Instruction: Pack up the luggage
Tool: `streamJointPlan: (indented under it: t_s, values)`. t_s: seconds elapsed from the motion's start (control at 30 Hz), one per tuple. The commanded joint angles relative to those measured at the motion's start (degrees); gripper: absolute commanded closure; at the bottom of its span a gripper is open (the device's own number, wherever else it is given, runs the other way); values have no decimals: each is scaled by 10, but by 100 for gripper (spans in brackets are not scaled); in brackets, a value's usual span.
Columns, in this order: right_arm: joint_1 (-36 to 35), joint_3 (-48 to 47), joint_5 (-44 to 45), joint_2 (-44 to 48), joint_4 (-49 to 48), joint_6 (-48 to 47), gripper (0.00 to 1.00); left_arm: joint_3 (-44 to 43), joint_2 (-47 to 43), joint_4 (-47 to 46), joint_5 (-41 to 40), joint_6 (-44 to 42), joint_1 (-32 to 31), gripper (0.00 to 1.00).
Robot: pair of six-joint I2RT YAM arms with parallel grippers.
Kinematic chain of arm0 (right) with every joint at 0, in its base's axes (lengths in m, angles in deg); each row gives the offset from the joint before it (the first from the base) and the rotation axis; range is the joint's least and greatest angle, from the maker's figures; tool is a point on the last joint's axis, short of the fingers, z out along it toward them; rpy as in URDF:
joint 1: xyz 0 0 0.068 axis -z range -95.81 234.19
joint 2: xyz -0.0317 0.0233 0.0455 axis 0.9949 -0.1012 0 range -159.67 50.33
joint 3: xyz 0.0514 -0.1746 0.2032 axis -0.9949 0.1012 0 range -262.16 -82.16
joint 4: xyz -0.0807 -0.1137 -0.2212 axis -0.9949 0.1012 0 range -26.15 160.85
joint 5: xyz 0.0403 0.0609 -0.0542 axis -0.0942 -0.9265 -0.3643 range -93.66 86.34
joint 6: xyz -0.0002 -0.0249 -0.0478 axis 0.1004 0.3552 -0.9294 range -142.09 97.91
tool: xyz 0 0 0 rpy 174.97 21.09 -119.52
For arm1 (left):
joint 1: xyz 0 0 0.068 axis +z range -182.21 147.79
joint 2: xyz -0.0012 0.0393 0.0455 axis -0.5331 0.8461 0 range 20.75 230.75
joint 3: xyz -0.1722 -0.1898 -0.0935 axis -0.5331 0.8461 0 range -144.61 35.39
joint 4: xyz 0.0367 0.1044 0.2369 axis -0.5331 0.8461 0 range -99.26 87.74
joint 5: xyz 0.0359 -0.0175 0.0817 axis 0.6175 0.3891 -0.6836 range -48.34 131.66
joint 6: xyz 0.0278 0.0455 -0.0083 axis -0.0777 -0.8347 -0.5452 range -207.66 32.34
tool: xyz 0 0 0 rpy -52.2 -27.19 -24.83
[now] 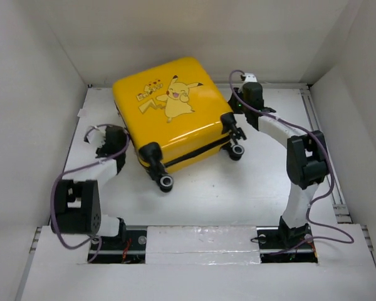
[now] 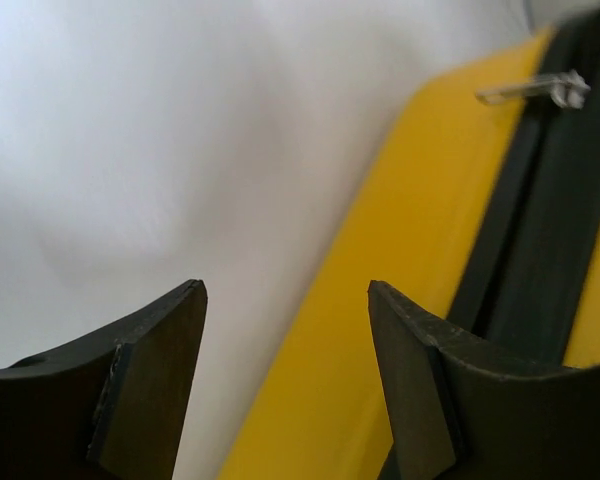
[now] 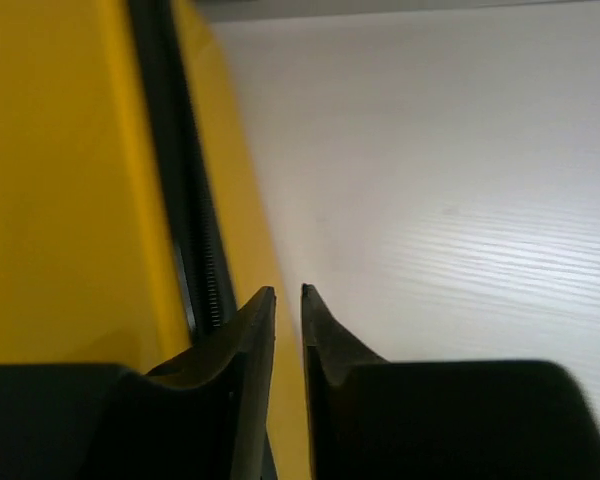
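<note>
Suitcase [image 1: 172,113] status: yellow hard-shell, lying flat and shut, lid up, on the white table [image 1: 250,188], back-centre and turned at an angle. The Pikachu cartoon [image 1: 177,97] is face up. Both black wheels on the near edge are visible, one at the near corner [image 1: 167,182] and one to the right [image 1: 237,150], and a dark zipper seam runs between them.

Left gripper [image 1: 109,139] sits low at the case's left side. On the left wrist view it is released [image 2: 285,295], fingers spread wide with nothing between them. The yellow shell [image 2: 380,300] runs diagonally just beyond the right finger [image 2: 420,380], the zipper band [image 2: 540,240] runs alongside, and a small metal zipper pull [image 2: 535,92] sticks out near the top right.

Right gripper [image 1: 247,100] is by the case's right side, near the right wheel. On the right wrist view it is pinched almost together [image 3: 288,292] — only a thin slit, nothing seen clamped. Its tips sit right at the edge of the yellow shell [image 3: 60,180], with the zipper track [image 3: 185,220] just left of them and bare table [image 3: 440,200] to the right. Cannot tell whether the tips touch the shell.
</note>
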Motion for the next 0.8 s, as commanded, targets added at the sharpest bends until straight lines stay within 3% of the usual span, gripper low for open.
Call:
streamJointPlan:
  t_s: [0.0,0.07,0.13,0.17,0.27,0.33,0.43,0.5,0.57,0.6,0.63,0.73,0.77]
  values:
    - [-27,5,-62,46,-2,-2,75,76,-82,-15,122,30,-194,38]
    - [-4,-5,-62,63,26,-8,71,109,-145,11,100,48,-245,38]
    - [32,-11,-54,80,43,-15,62,126,-209,61,72,48,-251,38]
    - [44,-11,-47,105,59,-15,57,131,-288,88,49,48,-251,36]
    - [92,-11,-28,159,78,-15,43,113,-410,196,-91,29,-251,29]
    - [120,-11,-20,191,93,-15,37,101,-503,204,-174,9,-251,23]
    - [138,23,3,265,104,-5,33,81,-514,110,-175,-46,-246,22]
    - [145,76,17,338,104,2,68,31,-450,76,-160,-75,-238,22]
    - [145,166,41,395,104,30,99,-65,-322,71,-122,-68,-217,24]
    - [139,204,41,458,75,44,100,-119,-248,46,-92,-92,-184,24]
    - [130,244,41,488,55,45,100,-119,-247,31,-62,-92,-183,24]
    - [103,358,54,562,50,62,100,-258,-99,29,52,-98,-90,24]
    - [103,374,54,575,67,62,100,-350,-19,53,74,-103,-57,24]
